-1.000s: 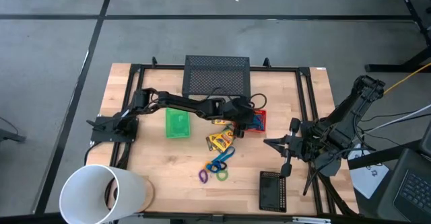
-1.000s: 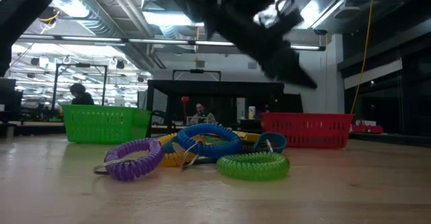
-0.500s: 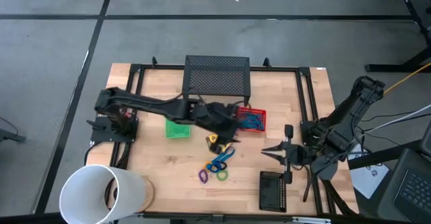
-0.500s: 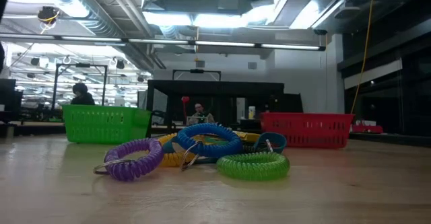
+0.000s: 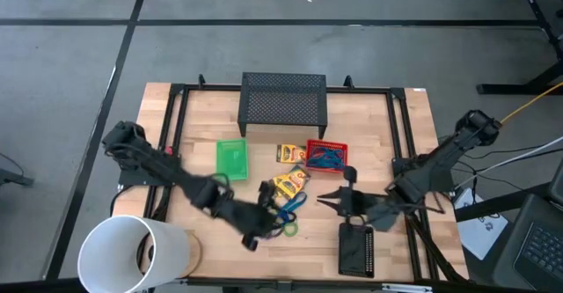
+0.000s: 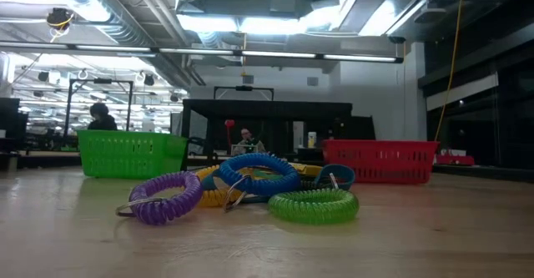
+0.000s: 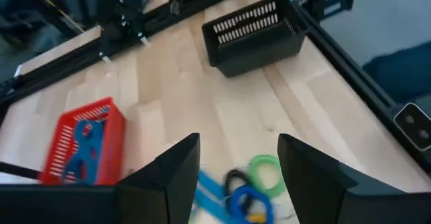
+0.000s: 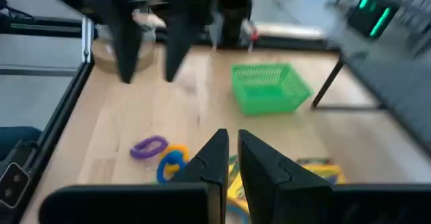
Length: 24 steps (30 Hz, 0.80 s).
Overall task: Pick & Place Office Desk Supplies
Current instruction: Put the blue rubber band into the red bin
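High view: the left gripper (image 5: 260, 237) hangs over the near middle of the table (image 5: 405, 135), right at the cluster of coil rings (image 5: 283, 216). The right gripper (image 5: 327, 197) sits just right of the crayon boxes (image 5: 290, 184), holding nothing. The red tray (image 5: 326, 157) holds a blue cord bundle (image 5: 327, 159); the green tray (image 5: 232, 161) lies left of the boxes, the black tray (image 5: 356, 250) near the front edge.

Low view: purple ring (image 6: 163, 196), blue ring (image 6: 259, 174) and green ring (image 6: 314, 205) lie touching on the wood, with yellow (image 6: 213, 196) behind them. No gripper shows here.

Left wrist view: the fingers (image 7: 176, 167) stand wide apart and empty above the green ring (image 7: 266, 170) and blue ones (image 7: 246, 200); the red tray (image 7: 84, 143) and black tray (image 7: 256, 32) lie beyond.

Right wrist view: the fingers (image 8: 217, 155) are nearly together, gripping nothing; past them lie the purple ring (image 8: 149, 145), a yellow one (image 8: 176, 150) and the green tray (image 8: 269, 86).
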### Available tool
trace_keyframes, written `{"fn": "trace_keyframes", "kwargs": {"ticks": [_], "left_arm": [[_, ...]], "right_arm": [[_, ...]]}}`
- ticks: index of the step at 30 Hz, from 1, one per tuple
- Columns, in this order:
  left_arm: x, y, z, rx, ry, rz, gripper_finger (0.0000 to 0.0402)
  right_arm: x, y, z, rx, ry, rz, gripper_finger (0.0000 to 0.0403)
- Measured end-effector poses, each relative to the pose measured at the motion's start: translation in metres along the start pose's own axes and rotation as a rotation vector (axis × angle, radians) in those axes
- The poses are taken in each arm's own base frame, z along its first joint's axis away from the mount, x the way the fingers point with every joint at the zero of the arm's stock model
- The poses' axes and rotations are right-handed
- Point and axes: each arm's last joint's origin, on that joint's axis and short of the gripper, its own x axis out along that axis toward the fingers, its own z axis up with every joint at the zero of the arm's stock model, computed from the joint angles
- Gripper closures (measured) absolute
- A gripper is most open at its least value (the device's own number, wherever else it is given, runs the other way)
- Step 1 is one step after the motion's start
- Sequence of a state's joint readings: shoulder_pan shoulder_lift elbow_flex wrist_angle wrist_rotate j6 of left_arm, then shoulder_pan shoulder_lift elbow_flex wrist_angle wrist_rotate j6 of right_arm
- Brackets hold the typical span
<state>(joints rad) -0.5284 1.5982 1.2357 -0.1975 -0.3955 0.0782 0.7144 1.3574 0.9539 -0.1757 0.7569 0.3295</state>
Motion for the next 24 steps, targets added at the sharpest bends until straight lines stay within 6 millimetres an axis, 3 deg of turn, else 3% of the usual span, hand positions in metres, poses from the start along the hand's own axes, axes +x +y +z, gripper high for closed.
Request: {"fn": "trace_keyframes", "kwargs": {"ticks": [5, 10, 14, 18, 21, 24], "left_arm": [[0.004, -0.041, -0.053, -0.063, -0.125, 0.093, 0.0206], [0.000, -0.052, -0.093, -0.072, -0.111, 0.241, 0.0206], [0.000, -0.052, -0.109, -0.038, -0.080, 0.242, 0.0206], [0.001, -0.046, -0.116, -0.044, -0.074, 0.110, 0.0206], [-0.006, -0.033, -0.123, -0.071, -0.164, 0.029, 0.0206], [-0.023, -0.011, -0.141, -0.129, -0.268, 0.020, 0.0206]], "right_arm": [[0.020, 0.002, -0.011, -0.001, 0.077, 0.021, 0.0346], [0.031, 0.002, -0.018, 0.053, 0.121, 0.018, 0.0323], [0.042, 0.000, -0.023, 0.095, 0.158, 0.017, 0.0310], [0.050, -0.004, -0.027, 0.103, 0.191, -0.007, 0.0305], [0.054, -0.008, -0.027, 0.112, 0.204, -0.004, 0.0305], [0.057, -0.011, -0.027, 0.122, 0.213, 0.000, 0.0305]]}}
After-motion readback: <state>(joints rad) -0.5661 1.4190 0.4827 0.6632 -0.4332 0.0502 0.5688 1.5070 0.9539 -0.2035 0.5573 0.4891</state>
